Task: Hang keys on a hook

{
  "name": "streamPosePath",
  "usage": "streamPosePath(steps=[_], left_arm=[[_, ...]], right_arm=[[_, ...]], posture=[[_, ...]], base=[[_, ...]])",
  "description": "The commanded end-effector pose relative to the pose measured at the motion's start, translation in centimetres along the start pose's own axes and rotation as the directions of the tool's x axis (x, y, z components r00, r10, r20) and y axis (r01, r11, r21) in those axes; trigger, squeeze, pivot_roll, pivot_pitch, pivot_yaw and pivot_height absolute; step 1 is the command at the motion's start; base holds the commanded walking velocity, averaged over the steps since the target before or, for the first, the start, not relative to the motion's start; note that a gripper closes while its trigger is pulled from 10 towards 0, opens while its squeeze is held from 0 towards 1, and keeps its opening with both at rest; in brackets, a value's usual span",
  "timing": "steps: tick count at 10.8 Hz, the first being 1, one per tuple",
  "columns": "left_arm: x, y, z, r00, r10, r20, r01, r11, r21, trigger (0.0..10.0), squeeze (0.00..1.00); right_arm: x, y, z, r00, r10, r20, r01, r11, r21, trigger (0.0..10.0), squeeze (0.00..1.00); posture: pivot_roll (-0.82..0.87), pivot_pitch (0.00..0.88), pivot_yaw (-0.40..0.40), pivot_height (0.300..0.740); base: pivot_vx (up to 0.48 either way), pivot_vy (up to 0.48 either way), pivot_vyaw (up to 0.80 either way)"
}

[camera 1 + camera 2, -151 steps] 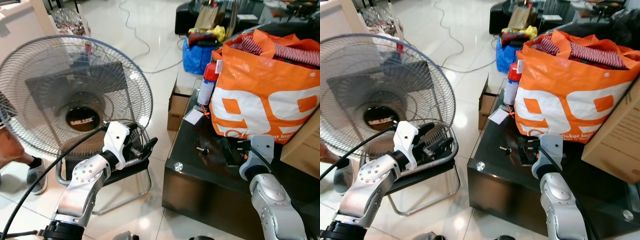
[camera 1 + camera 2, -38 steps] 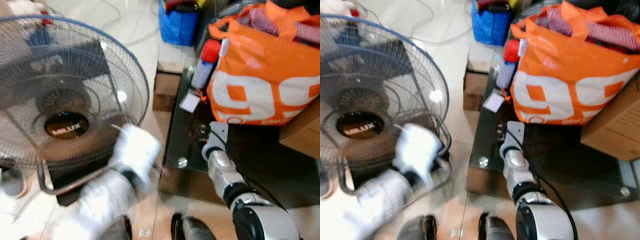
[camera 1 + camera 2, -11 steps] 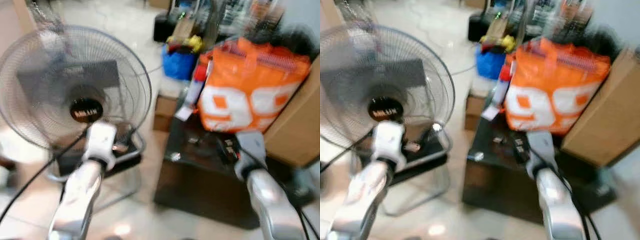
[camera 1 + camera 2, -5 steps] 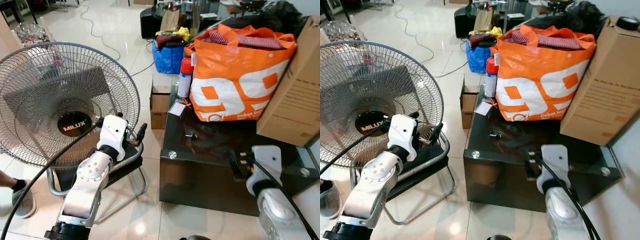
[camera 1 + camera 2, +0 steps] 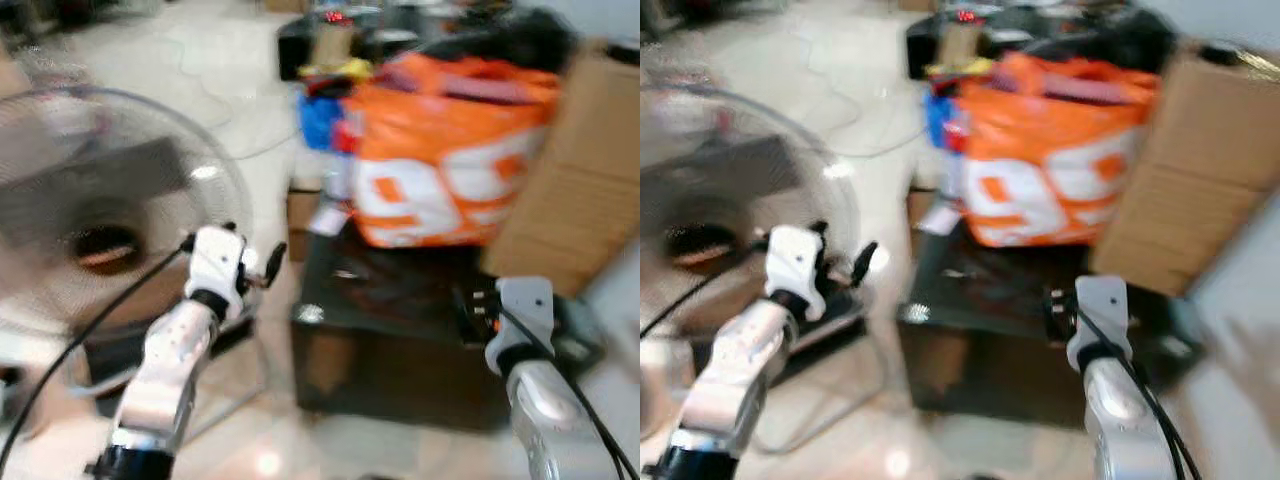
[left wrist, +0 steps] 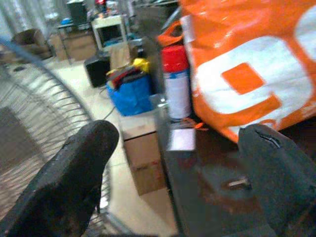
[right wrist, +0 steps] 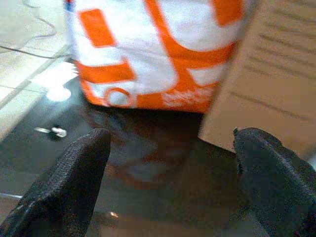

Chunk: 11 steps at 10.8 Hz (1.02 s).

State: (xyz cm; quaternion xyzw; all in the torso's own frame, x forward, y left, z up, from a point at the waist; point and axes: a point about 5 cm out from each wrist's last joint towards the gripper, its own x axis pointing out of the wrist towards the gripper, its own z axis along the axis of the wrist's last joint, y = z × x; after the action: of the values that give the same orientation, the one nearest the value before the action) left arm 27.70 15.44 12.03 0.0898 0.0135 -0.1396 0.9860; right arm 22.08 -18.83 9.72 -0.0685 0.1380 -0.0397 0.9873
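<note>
Our left gripper (image 6: 175, 163) raised beside grey wire-cage fan (image 5: 95, 215), fingers spread, empty, right gripper (image 7: 170, 163) over dark glossy surface (image 7: 148, 173), fingers parted, empty, small metal keys (image 7: 53, 131) ahead.

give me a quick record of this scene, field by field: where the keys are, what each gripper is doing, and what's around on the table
keys: small item lying on the dark glass table, likely the keys, too blurred to confirm
left gripper: jaws open, empty, raised beside the fan
right gripper: jaws open, empty, over the table
on table: orange bag, cardboard box, red-capped spray can, white tag
hook: not identifiable
image quality: head views blurred
</note>
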Motion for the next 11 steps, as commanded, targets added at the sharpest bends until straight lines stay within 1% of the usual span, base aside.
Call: streamPosePath(steps=[1, 2, 3, 4, 5, 6, 8, 11], left_arm=[[0.1, 0.1, 0.0, 1.0, 0.002, 0.0, -0.002, 1.0, 0.003, 10.0, 0.0], [0.2, 0.1, 0.1, 1.0, 0.002, 0.001, -0.002, 1.0, 0.004, 10.0, 0.0], [0.2, 0.2, 0.1, 1.0, 0.0, 0.005, 0.0, 1.0, 0.007, 10.0, 0.0], [0.0, 0.3, 0.1, 1.0, 0.006, 0.001, -0.006, 1.0, -0.004, 10.0, 0.0], [-0.2, 0.6, 0.0, 1.0, 0.015, 0.003, -0.015, 1.0, 0.01, 10.0, 0.0], [-0.3, 0.8, 0.0, 1.0, 0.028, 0.0, -0.028, 1.0, -0.011, 10.0, 0.0], [-0.4, 1.0, 0.2, 1.0, 0.028, 0.014, -0.027, 0.999, -0.021, 10.0, 0.0], [-0.7, 1.4, 0.2, 0.998, 0.061, 0.023, -0.061, 0.997, -0.04, 10.0, 0.0]], right_arm=[[0.0, -0.5, 0.0, 1.0, -0.02, 0.001, 0.02, 1.0, 0.002, 10.0, 0.0], [0.0, -0.6, 0.0, 1.0, -0.025, 0.0, 0.025, 1.0, 0.004, 10.0, 0.0], [0.1, -0.6, 0.1, 1.0, -0.026, 0.0, 0.026, 1.0, 0.009, 10.0, 0.0], [0.1, -0.3, -0.1, 1.0, -0.017, -0.002, 0.017, 1.0, 0.026, 10.0, 0.0], [0.2, 0.1, -0.1, 1.0, 0.004, 0.002, -0.004, 1.0, 0.026, 10.0, 0.0], [0.3, 0.4, 0.0, 1.0, 0.016, 0.012, -0.016, 0.999, 0.032, 10.0, 0.0], [0.3, 0.6, 0.2, 0.999, 0.035, 0.024, -0.035, 0.999, 0.038, 10.0, 0.0], [0.7, 0.7, 0.4, 0.996, 0.073, 0.041, -0.075, 0.997, 0.03, 10.0, 0.0]], posture=[[-0.11, 0.0, -0.001, 0.74], [-0.11, 0.0, 0.0, 0.74], [-0.09, 0.0, -0.004, 0.74], [-0.08, 0.0, -0.01, 0.74], [-0.08, 0.0, -0.011, 0.74], [-0.07, 0.0, -0.011, 0.74], [-0.07, 0.0, -0.012, 0.74], [-0.05, 0.0, -0.024, 0.74]], base=[[0.0, -0.424, -0.8], [0.0, -0.42, -0.8], [0.0, 0.0, -0.8], [0.0, 0.0, 0.0], [0.0, 0.0, 0.0], [0.0, 0.0, 0.0], [0.0, 0.0, 0.0], [0.271, 0.0, 0.0]])
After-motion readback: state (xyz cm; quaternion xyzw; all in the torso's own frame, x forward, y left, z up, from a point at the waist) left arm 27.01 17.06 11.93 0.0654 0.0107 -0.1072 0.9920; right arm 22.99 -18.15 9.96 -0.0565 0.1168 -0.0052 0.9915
